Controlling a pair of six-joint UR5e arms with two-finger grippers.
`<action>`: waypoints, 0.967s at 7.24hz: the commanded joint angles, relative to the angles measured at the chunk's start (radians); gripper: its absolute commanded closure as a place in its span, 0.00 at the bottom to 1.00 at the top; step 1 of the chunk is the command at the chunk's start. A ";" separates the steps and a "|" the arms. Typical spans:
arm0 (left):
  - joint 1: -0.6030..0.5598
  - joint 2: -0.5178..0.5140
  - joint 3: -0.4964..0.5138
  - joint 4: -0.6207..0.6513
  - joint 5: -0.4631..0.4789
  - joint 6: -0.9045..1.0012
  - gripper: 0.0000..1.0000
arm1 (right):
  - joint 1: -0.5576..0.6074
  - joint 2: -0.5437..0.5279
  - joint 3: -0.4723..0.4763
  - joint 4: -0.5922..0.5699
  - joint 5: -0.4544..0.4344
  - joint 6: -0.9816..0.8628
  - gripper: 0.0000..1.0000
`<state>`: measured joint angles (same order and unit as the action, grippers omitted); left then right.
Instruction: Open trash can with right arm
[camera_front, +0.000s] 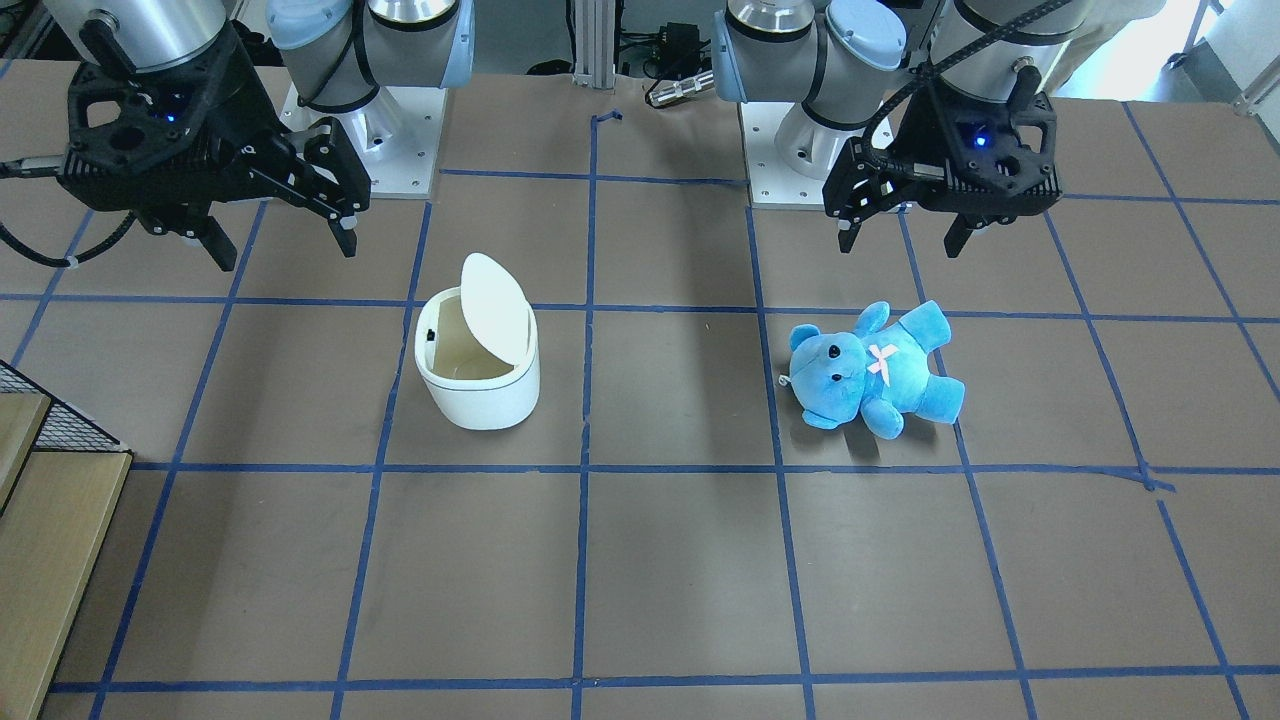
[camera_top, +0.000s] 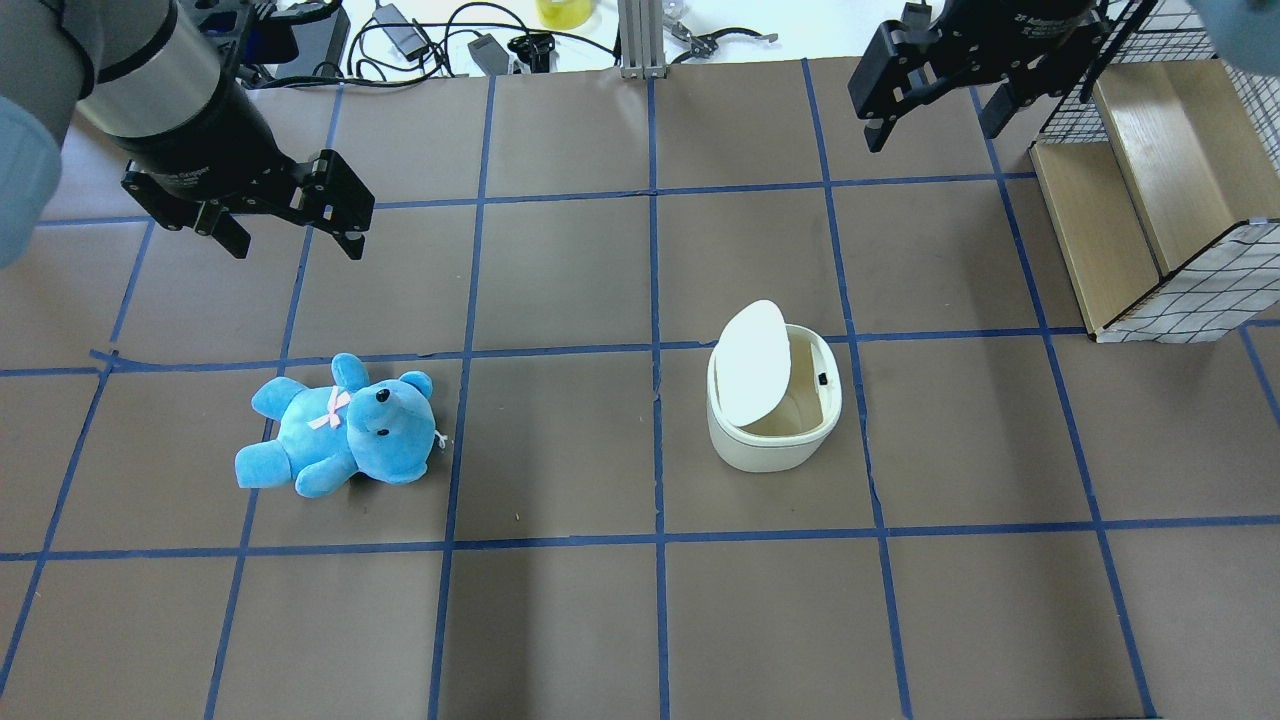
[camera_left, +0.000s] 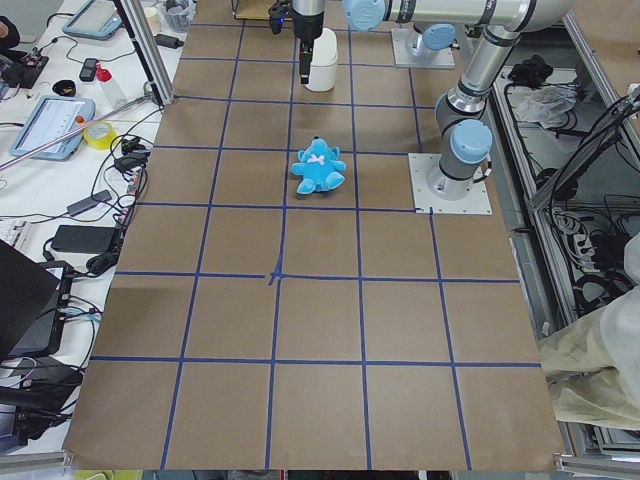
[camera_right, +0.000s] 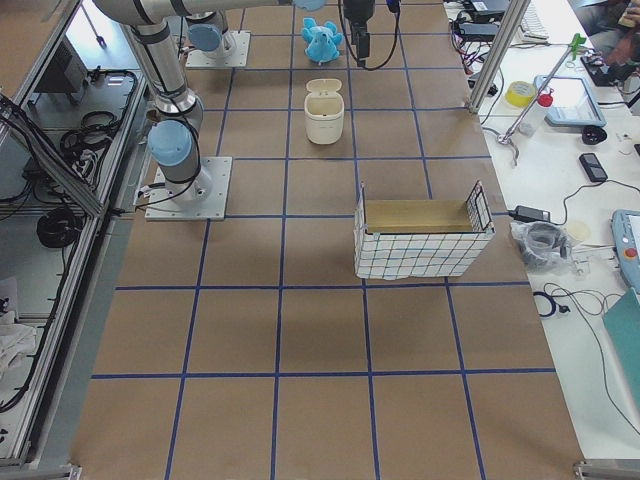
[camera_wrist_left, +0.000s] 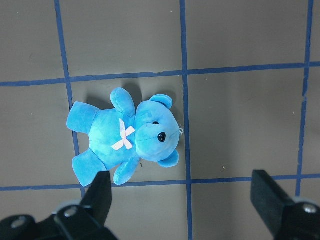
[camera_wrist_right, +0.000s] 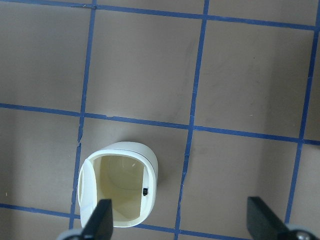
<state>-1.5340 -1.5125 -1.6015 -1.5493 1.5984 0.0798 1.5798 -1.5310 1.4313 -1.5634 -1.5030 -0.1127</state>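
The white trash can stands on the brown table with its oval lid tipped up and the cream inside showing. It also shows in the overhead view and in the right wrist view. My right gripper is open and empty. It hangs above the table, clear of the can, toward the far side in the overhead view. My left gripper is open and empty above the blue teddy.
The blue teddy lies on its back on my left side of the table. A wire-and-wood crate stands at my right edge, near the right gripper. Blue tape lines grid the table. Cables and tools lie beyond the far edge.
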 joint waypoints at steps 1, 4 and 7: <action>0.000 0.000 0.000 0.000 0.000 0.000 0.00 | -0.001 0.000 0.009 -0.029 0.003 -0.002 0.00; 0.000 0.000 0.000 0.000 0.000 0.000 0.00 | -0.004 -0.001 0.005 -0.020 -0.046 0.002 0.00; -0.001 0.000 0.000 0.000 0.000 0.000 0.00 | -0.004 -0.001 0.006 0.040 -0.068 0.004 0.00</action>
<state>-1.5342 -1.5125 -1.6015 -1.5493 1.5984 0.0798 1.5755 -1.5323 1.4369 -1.5490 -1.5667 -0.1102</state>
